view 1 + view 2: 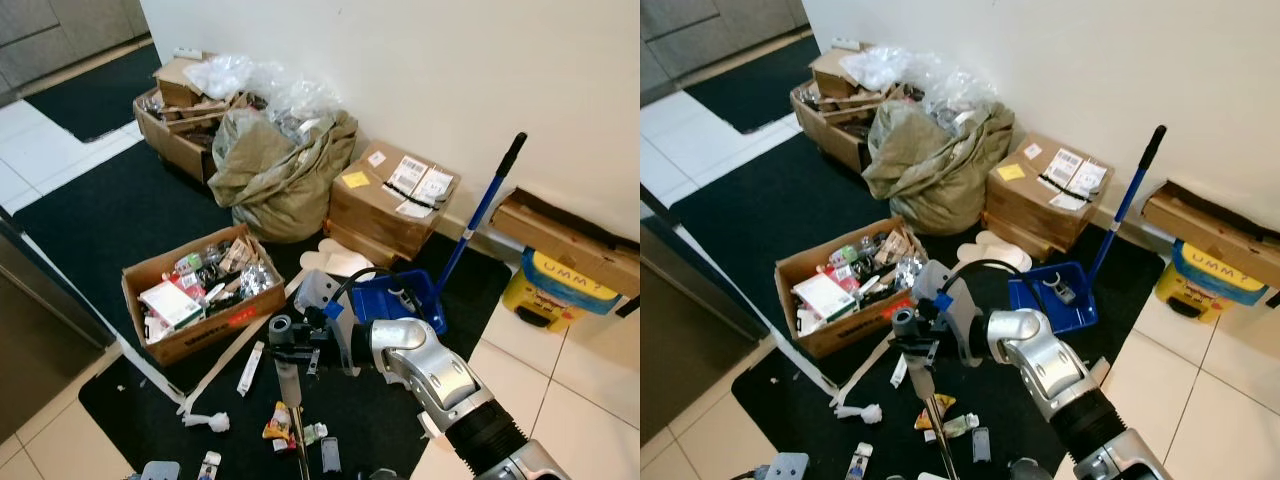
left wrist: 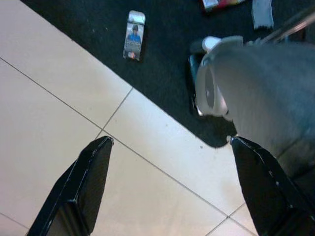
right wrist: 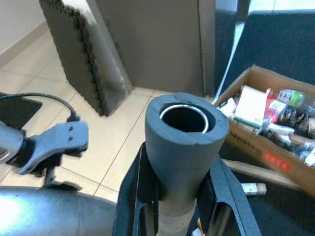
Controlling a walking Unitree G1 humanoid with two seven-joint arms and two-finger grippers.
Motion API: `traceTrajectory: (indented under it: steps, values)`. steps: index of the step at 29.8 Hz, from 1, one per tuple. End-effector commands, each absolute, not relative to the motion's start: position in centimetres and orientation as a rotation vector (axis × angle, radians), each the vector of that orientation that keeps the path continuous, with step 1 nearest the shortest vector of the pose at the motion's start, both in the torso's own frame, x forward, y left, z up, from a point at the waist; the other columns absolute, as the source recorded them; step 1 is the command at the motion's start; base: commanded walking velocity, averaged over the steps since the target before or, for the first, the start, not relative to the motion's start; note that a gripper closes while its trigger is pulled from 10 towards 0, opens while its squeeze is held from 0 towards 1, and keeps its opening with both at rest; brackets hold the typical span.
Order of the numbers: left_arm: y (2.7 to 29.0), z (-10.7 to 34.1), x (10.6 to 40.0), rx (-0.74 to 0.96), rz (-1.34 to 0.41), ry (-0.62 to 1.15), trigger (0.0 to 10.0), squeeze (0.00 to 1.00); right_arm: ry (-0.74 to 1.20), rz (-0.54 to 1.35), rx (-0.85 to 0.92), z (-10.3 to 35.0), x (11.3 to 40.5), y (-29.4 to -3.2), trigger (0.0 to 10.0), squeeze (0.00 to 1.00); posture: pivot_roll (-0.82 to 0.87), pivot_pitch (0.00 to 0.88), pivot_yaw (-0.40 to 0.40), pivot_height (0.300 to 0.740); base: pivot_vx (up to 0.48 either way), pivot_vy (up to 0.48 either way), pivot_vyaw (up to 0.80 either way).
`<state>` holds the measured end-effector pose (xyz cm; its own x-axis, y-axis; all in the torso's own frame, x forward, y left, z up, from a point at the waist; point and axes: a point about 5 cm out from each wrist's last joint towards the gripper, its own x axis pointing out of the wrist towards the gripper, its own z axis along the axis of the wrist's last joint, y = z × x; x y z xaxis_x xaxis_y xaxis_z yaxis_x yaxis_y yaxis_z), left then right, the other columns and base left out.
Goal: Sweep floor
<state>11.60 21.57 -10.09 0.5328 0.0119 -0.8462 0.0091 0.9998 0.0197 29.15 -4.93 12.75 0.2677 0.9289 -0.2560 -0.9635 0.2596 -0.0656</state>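
My right gripper (image 1: 283,340) is shut on a broom handle (image 1: 293,400), a metal tube with a grey foam top (image 3: 186,142) that runs down toward the black mat (image 1: 110,215). Litter lies on the mat around it: a crumpled white scrap (image 1: 205,421), a white tube (image 1: 250,368), a yellow packet (image 1: 278,425). A blue dustpan (image 1: 400,300) with a long blue handle (image 1: 480,215) stands behind my arm. My left gripper (image 2: 172,191) hangs open over pale floor tiles (image 2: 59,108) at the mat's edge, near a small packet (image 2: 134,35).
An open cardboard box (image 1: 200,290) of odds and ends sits left of the gripper. An olive sack (image 1: 280,170), a taped box (image 1: 395,200) and more boxes line the wall. A yellow container (image 1: 560,285) stands at right, a wooden strip (image 1: 235,350) lies on the mat.
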Motion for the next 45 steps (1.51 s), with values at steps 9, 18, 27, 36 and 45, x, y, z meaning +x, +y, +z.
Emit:
traceTrajectory:
  steps: [9,18,27,36,45]
  values:
    - [24.0,-9.9,9.6,0.072,-0.010,1.023,10.0,0.00,-0.216,1.009,-0.405,14.9,31.8,-4.8,10.0,0.00,0.06,0.305,0.058,0.740,0.000,0.000,0.00]
    - [24.6,-9.4,10.6,0.085,-0.020,0.984,10.0,0.00,-0.399,0.770,-0.485,18.0,34.3,-5.9,10.0,0.00,0.07,0.280,0.067,0.740,0.000,0.000,0.00]
    - [24.6,-9.2,11.2,0.086,-0.034,0.961,10.0,0.00,-0.447,0.698,-0.494,19.2,35.4,-6.8,10.0,0.00,0.06,0.264,0.067,0.740,0.000,0.000,0.00]
    - [24.5,-9.1,11.5,0.079,-0.030,0.956,10.0,0.00,-0.433,0.637,-0.528,19.2,36.3,-7.2,10.0,0.00,0.06,0.246,0.063,0.740,0.000,0.000,0.00]
    - [23.7,-9.5,11.6,0.058,-0.018,0.992,10.0,0.00,-0.368,0.513,-0.437,20.3,37.9,-9.0,10.0,0.00,0.04,0.193,0.044,0.740,0.000,0.000,0.00]
